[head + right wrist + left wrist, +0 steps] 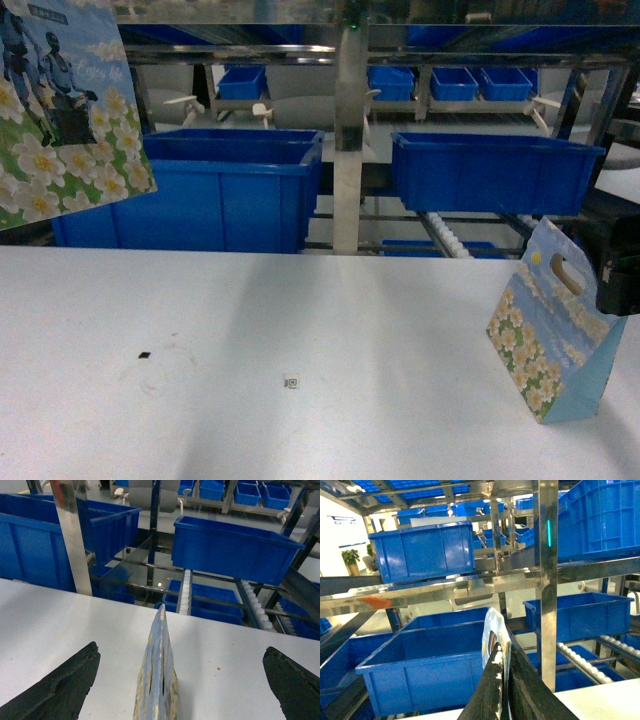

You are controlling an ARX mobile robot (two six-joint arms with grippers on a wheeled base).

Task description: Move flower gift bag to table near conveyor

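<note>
Black fingers (60, 690) of my right gripper (182, 685) fill the bottom of the right wrist view, spread wide apart, with a flower gift bag (159, 680) standing upright between them and touching neither. From the head camera that same bag (550, 335) stands on the white table (300, 330), at the table's right side and not far from its far edge, just in front of the conveyor (445, 235) with its pale rollers. I read that bag as already delivered and let go.

My left gripper (499, 680) is another matter: its jaws are pressed together on the edge of a second flower gift bag (495, 630), which the head view shows hanging in the air above the table's far left corner (65, 110), level with the blue crates (230, 185) behind the table.

So I judge the step in hand to be drawing my open right gripper back from the standing bag. Next I would lower the left bag until its base meets the tabletop near the conveyor side, keep it upright, then part the jaws. The risk I see is the flat bag tipping once freed.
</note>
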